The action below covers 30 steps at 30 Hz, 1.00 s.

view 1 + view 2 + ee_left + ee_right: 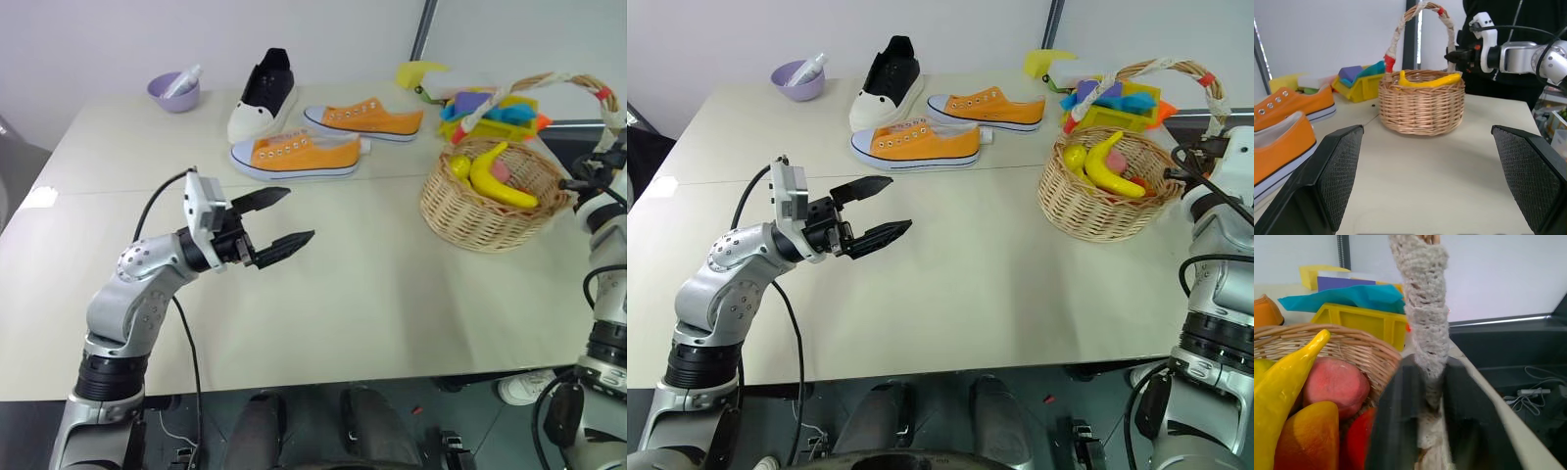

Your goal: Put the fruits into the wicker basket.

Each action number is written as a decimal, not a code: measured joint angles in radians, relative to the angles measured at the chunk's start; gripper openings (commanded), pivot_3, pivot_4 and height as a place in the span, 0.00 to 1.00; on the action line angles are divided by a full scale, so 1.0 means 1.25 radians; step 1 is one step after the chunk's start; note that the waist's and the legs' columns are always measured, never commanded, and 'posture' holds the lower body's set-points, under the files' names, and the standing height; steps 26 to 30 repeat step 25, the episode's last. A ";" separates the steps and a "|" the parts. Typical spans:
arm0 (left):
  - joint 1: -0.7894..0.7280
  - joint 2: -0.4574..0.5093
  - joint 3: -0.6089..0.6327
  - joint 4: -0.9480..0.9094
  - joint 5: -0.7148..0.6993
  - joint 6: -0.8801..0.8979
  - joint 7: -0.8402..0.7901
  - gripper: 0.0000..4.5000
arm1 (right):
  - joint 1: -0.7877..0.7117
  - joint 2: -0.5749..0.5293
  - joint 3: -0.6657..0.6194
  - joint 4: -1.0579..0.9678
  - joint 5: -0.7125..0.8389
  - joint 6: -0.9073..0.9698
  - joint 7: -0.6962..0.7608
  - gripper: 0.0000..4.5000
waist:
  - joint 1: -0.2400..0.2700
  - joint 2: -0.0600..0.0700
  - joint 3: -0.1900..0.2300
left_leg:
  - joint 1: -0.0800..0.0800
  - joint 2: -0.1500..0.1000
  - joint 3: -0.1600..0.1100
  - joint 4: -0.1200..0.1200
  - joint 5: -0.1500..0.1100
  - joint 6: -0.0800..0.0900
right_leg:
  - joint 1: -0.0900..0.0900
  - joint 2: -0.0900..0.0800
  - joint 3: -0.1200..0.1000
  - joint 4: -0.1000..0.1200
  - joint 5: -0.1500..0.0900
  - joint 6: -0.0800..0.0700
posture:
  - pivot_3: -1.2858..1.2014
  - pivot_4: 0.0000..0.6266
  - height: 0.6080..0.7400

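Observation:
The wicker basket [490, 217] stands at the table's right, its arched handle [1422, 308] wrapped in white cloth. Inside it lie a yellow banana [502, 182] and a red-to-yellow mango [1303, 435], beside a pink round fruit [1334, 387]. My right gripper [1429, 366] is at the basket's far right rim, its two fingers closed against either side of the handle's lower part. My left gripper [299, 213] hovers over the table's left-middle, pointing toward the basket, open with nothing between its fingers [1334, 171].
Two orange sneakers [294, 153] [367, 119] and a black-and-white shoe [263, 94] lie at the back middle. A purple bowl [174, 92] sits back left. A yellow tray [490, 114] of coloured pieces stands behind the basket. The table edge runs just right of the basket.

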 measured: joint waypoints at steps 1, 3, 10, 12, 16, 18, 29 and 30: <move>0.000 0.000 0.000 0.001 0.005 0.000 0.006 1.00 | 0.016 -0.001 -0.001 -0.014 0.000 -0.001 0.002 0.59 | 0.001 0.000 0.000 | 0.000 0.000 0.000 0.000 0.000 0.000 | 0.000 0.000 0.000 0.000 0.000 0.000 | 0.52 0.24 0.86; 0.002 0.002 0.003 0.006 0.016 0.002 0.027 1.00 | 0.076 -0.002 -0.008 -0.068 0.000 -0.001 0.010 0.59 | 0.005 0.000 0.000 | 0.000 0.000 -0.001 0.000 0.000 0.000 | 0.000 0.000 0.000 0.000 0.000 0.001 | 0.52 0.24 0.86; 0.049 0.013 0.033 0.084 0.109 -0.041 0.106 1.00 | 0.356 -0.001 -0.107 -0.241 0.045 -0.058 0.144 0.59 | 0.001 0.000 0.000 | 0.001 0.000 0.000 0.000 0.000 0.001 | 0.001 0.000 0.000 -0.001 -0.001 0.001 | 0.52 0.24 0.86; 0.065 0.013 0.052 0.124 0.134 -0.070 0.129 1.00 | 0.426 0.000 -0.101 -0.300 0.069 -0.083 0.209 0.59 | -0.005 0.000 0.000 | 0.002 0.002 0.001 0.000 -0.001 0.001 | 0.002 0.000 0.001 -0.001 -0.001 0.001 | 0.52 0.24 0.86; 0.117 0.014 0.066 0.172 0.183 -0.124 0.149 1.00 | 0.486 0.015 0.007 -0.400 0.119 -0.099 0.322 0.59 | -0.007 0.000 0.000 | 0.005 0.005 0.002 0.000 0.000 0.001 | 0.004 0.002 0.001 -0.001 0.000 0.000 | 0.52 0.24 0.86; 0.148 0.015 0.065 0.195 0.212 -0.149 0.158 1.00 | 0.480 0.032 0.112 -0.425 0.119 -0.100 0.357 0.59 | -0.004 0.000 0.000 | 0.004 0.005 0.002 0.000 0.000 0.001 | 0.004 0.002 0.001 -0.001 0.000 0.000 | 0.52 0.24 0.86; 0.203 0.015 0.073 0.218 0.249 -0.206 0.168 1.00 | 0.387 0.063 0.267 -0.375 0.070 -0.132 0.363 0.59 | 0.012 0.000 0.000 | 0.001 0.004 0.002 0.001 0.000 0.001 | 0.003 -0.001 0.000 -0.004 0.000 0.000 | 0.52 0.24 0.86; 0.203 0.015 0.073 0.218 0.249 -0.206 0.168 1.00 | 0.387 0.063 0.267 -0.375 0.070 -0.132 0.363 0.59 | 0.012 0.000 0.000 | 0.001 0.004 0.002 0.001 0.000 0.001 | 0.003 -0.001 0.000 -0.004 0.000 0.000 | 0.52 0.24 0.86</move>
